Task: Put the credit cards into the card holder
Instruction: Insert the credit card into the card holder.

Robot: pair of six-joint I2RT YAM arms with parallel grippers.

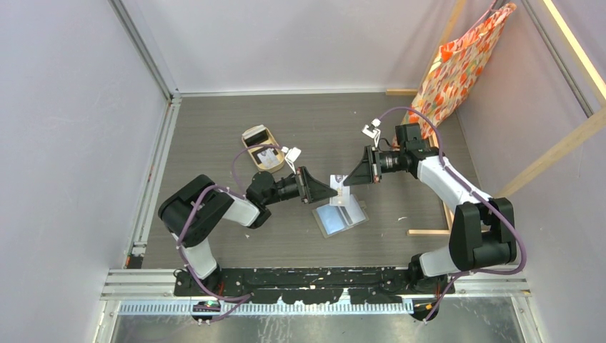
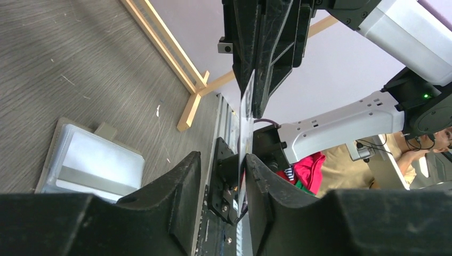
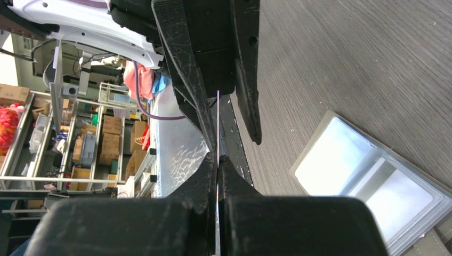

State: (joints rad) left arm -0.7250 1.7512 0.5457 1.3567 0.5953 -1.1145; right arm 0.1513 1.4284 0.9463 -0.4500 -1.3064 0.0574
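Note:
A pale credit card hangs in the air between both arms, above the open card holder. My right gripper is shut on one end of the card, which shows edge-on between its pressed fingers. My left gripper straddles the other end of the card. The card lies against one finger, and a gap separates it from the other finger. The holder lies flat with its clear bluish sleeves facing up.
A tan oval tray holding more cards sits at the back left of the table. A patterned orange bag hangs from a wooden frame at the back right. A wooden strip lies to the right of the holder.

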